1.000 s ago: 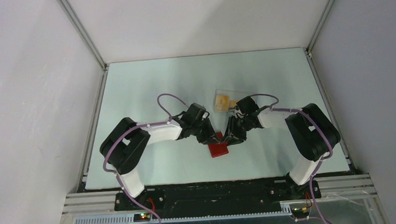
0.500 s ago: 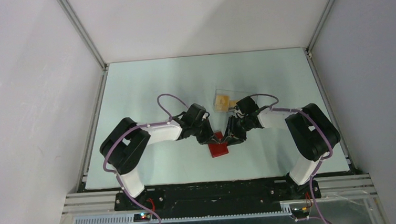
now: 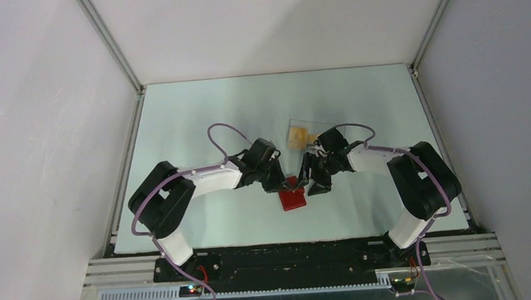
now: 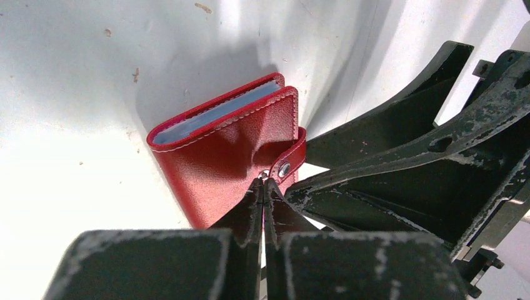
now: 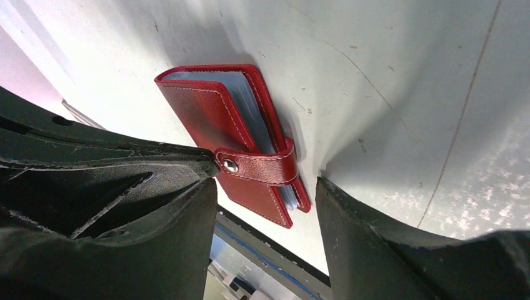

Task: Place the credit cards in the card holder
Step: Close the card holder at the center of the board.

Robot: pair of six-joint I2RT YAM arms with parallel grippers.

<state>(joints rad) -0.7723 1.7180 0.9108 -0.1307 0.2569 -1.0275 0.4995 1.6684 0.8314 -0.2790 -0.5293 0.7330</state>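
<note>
The pale, scuffed table (image 3: 204, 119) bears everything. The right gripper (image 5: 265, 194) stands spread, straddling the wallet (image 5: 219, 119). The left gripper (image 4: 262, 187) is pressed together at the wallet's edge, perhaps nipping it. Glossy red stitched leather with blue-grey leaves, the wallet lies between them, the metal snap on its tab (image 5: 259, 167) unfastened. Beyond, a clear box (image 3: 310, 127) holds a tan card (image 3: 295, 136).

card holder (image 3: 295, 200): far edge hidden under left gripper (image 3: 285, 184), right gripper (image 3: 314, 187) | credit cards (image 3: 297, 135), beyond card holder: too small to count
</note>
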